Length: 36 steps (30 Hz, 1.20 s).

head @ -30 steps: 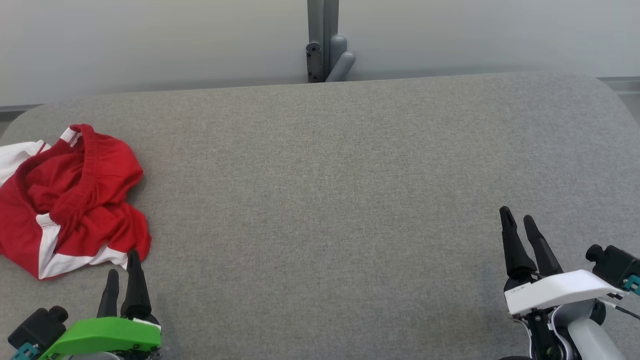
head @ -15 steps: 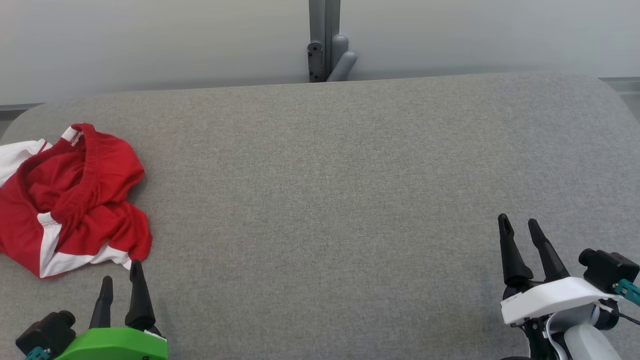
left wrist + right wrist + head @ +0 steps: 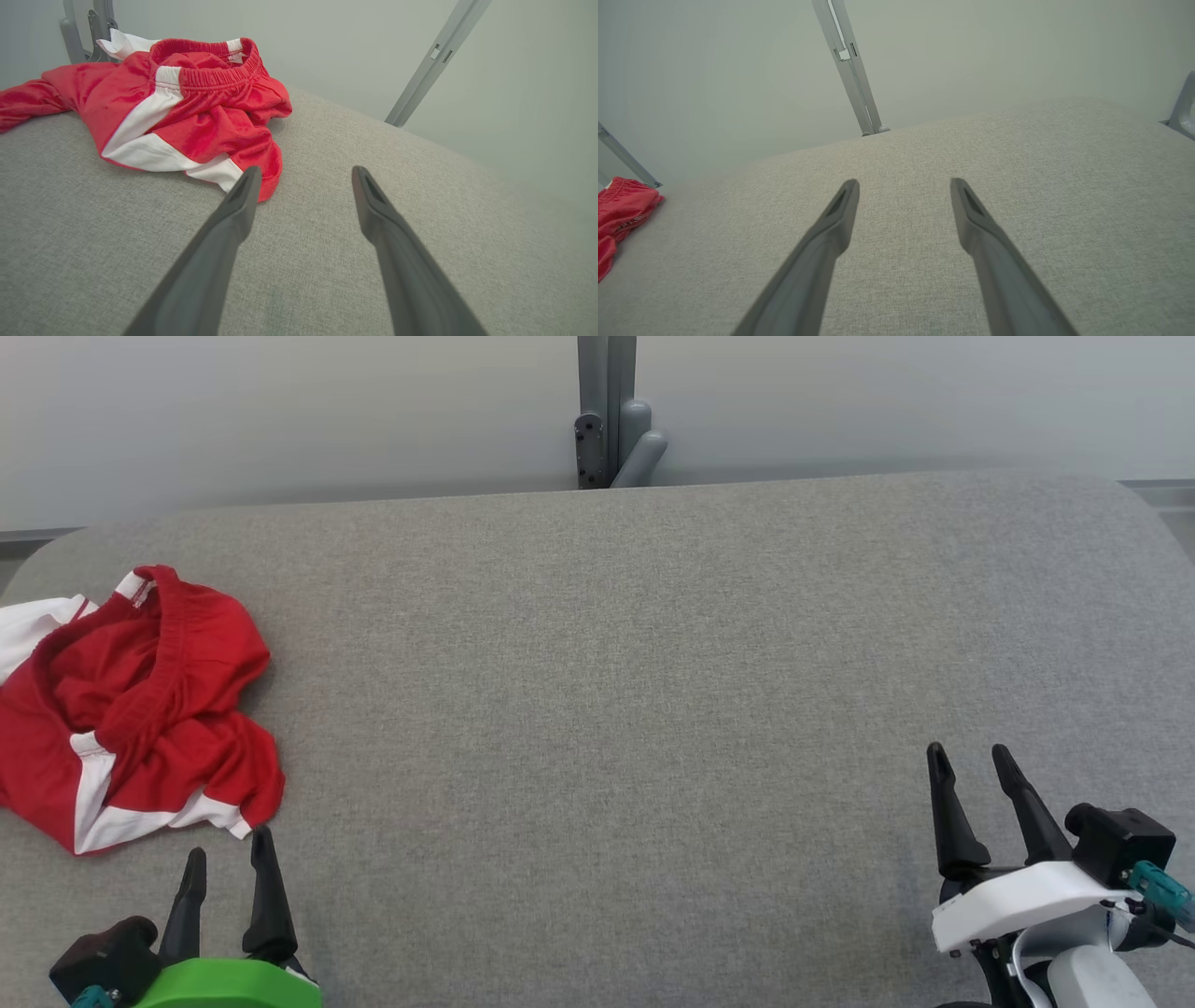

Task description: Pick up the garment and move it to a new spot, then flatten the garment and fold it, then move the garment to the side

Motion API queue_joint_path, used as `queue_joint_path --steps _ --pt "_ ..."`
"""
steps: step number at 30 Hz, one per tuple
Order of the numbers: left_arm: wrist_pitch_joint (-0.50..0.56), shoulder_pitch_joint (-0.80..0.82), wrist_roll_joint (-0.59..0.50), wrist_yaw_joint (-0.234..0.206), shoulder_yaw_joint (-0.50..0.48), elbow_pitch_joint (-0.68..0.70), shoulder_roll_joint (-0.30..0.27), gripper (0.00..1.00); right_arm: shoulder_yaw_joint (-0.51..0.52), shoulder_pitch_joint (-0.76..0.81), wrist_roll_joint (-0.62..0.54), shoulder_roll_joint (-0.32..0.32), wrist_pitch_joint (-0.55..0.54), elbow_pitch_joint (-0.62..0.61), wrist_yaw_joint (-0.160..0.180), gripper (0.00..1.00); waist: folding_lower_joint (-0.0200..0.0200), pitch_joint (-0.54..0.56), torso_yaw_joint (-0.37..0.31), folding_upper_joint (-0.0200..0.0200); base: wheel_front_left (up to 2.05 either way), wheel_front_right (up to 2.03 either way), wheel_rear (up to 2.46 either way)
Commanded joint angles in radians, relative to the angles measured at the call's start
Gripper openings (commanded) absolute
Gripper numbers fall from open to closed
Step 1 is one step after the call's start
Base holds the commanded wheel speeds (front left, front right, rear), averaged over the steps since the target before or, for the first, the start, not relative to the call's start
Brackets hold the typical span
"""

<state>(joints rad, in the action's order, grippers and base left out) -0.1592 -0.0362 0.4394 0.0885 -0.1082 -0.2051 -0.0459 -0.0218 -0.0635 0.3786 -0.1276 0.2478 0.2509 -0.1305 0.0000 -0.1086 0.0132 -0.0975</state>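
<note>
I judged the job barely begun. The garment lay in a crumpled red-and-white heap at the left edge of the frame on the grey table, neither flattened nor folded. My left gripper sat just below it, spread wide and empty. My right gripper, at lower right, was likewise released. Pick-up, flattening, folding and setting aside were all left to do.

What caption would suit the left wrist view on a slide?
Left arm's open fingers poised just short of crumpled red-and-white shorts on a grey fabric surface.
</note>
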Motion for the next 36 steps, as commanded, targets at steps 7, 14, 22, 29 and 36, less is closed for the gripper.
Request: queue_joint_path --steps 7,14,22,29,36 --pt "-0.023 -0.010 -0.084 0.011 0.002 0.020 -0.021 1.00 0.030 0.013 -0.114 0.012 0.007 -0.007 0.000 1.00 0.0000 -0.001 0.002 0.0000 0.00 0.00 0.00" --pt "-0.039 -0.019 -0.150 0.017 0.005 0.027 -0.027 1.00 0.049 0.016 -0.202 0.026 0.009 -0.006 0.000 1.00 0.0000 -0.002 0.001 0.0000 0.00 0.00 0.00" --pt "-0.057 -0.030 -0.218 0.023 0.012 0.023 -0.029 1.00 0.067 0.026 -0.292 0.038 0.011 -0.002 0.000 1.00 0.0000 -0.004 0.000 0.0000 0.00 0.00 0.00" --pt "-0.071 -0.034 -0.247 0.029 0.009 0.007 -0.022 1.00 0.086 0.033 -0.364 0.050 0.013 0.002 0.000 1.00 0.0000 -0.006 0.001 0.0000 0.00 0.00 0.00" --pt "-0.084 -0.032 -0.274 0.036 -0.004 -0.013 -0.017 1.00 0.105 0.039 -0.435 0.062 0.014 0.005 0.000 1.00 0.0000 -0.007 0.000 0.0000 0.00 0.00 0.00"
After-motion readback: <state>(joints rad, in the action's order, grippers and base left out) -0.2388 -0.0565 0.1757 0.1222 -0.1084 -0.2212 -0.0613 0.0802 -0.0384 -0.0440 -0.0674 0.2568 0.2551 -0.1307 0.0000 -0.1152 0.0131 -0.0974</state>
